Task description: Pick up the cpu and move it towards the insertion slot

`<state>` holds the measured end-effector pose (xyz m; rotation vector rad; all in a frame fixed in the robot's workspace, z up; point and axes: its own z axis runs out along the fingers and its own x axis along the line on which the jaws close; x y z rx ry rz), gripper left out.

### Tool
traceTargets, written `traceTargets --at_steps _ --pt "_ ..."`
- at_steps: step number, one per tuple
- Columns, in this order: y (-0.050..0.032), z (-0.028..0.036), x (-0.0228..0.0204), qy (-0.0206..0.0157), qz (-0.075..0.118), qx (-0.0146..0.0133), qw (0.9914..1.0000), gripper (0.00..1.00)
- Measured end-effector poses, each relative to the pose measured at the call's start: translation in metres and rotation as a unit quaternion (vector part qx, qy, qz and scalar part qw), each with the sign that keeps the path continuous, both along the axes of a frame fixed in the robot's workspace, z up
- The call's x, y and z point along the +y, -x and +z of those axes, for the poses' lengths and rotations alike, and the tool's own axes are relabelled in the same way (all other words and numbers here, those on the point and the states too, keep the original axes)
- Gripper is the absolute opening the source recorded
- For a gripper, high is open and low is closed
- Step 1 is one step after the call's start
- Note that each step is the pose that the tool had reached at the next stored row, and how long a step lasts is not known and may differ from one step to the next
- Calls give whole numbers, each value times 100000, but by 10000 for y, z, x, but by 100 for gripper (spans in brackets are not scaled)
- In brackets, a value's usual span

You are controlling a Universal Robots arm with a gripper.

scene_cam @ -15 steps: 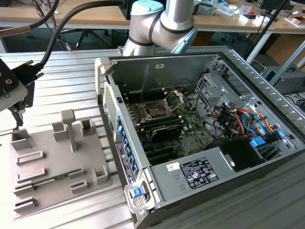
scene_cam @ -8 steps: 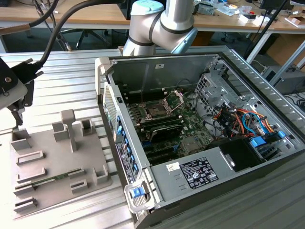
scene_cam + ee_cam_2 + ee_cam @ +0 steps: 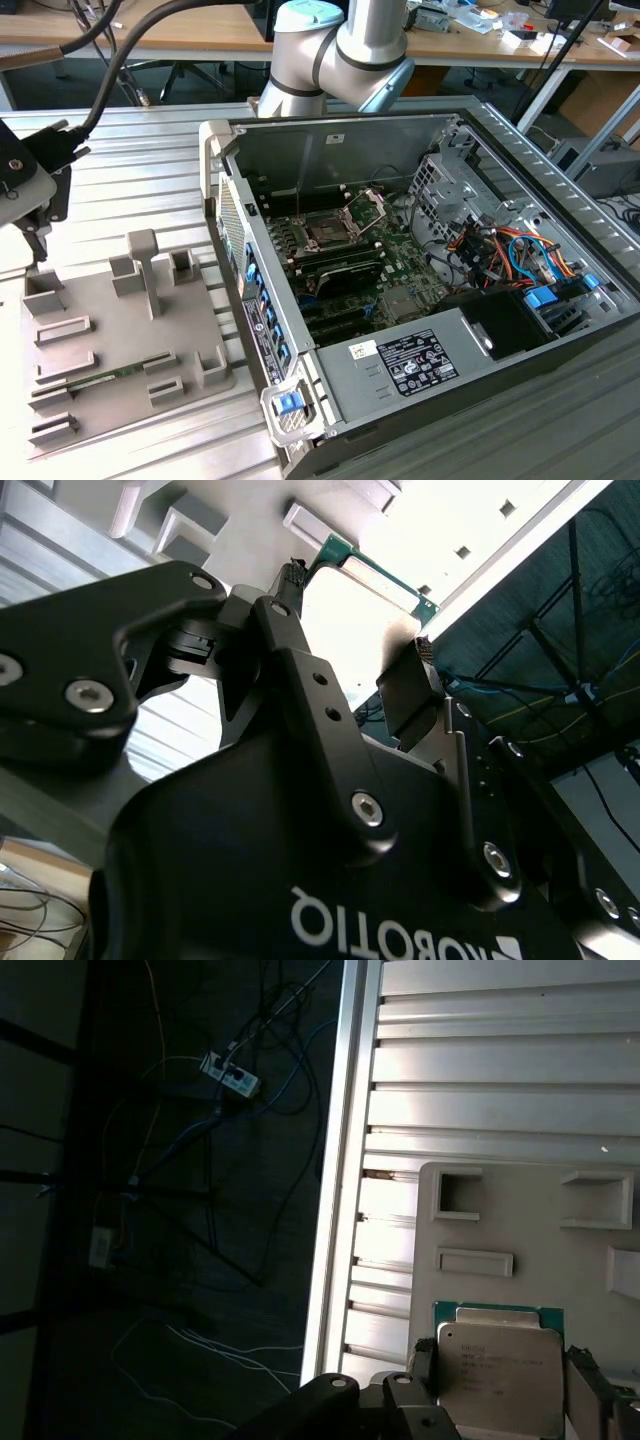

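CPU (image 3: 500, 1375), a small flat square chip with a pale silver-white metal top and a thin green board rim, sits between the black fingers (image 3: 424, 1360) of the arm's gripper (image 3: 500, 1352). The jaws stand narrow, one against each opposite edge of the chip in both wrist views. The grasp looks made, though whether the chip is clear of the surface below is hard to judge from these angles. Beneath it lies the pale grey moulded plastic tray (image 3: 520, 1220) with raised holders, resting on the ribbed aluminium table (image 3: 130, 150). In the exterior view the gripper (image 3: 36, 235) hangs over the tray's end at that view's left. The insertion slot (image 3: 325, 230), a square dark socket in a silver frame with its hinged wire-framed plate tipped up, lies inside the open grey computer case (image 3: 420, 140), well apart from the chip. So the pick-up seems done or nearly so, and the carry across to the socket is not yet made. The chip's lid bears faint print and lies level between the pads
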<state>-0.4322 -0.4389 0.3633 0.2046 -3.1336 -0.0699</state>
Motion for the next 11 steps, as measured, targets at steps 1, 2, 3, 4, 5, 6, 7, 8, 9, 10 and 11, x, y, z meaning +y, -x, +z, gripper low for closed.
traceTargets --at_steps 1,2,3,4,5,6,7,8,9,10,11 --pt "0 2 0 0 1 -2 100000 55" --pt "0 4 0 2 0 0 100000 55" --pt "0 6 0 3 2 0 100000 55" --pt "0 8 0 -1 0 -3 100000 55" --pt "0 10 0 0 -1 -2 100000 55" --pt "0 19 0 -1 0 -3 100000 55" --pt "0 35 0 3 0 5 100000 55" --pt "0 51 0 -3 1 -5 100000 55" --pt "0 74 0 -1 0 -5 100000 55" --pt "0 84 0 -1 2 -3 100000 55" --pt "0 86 0 -1 4 -3 100000 55"
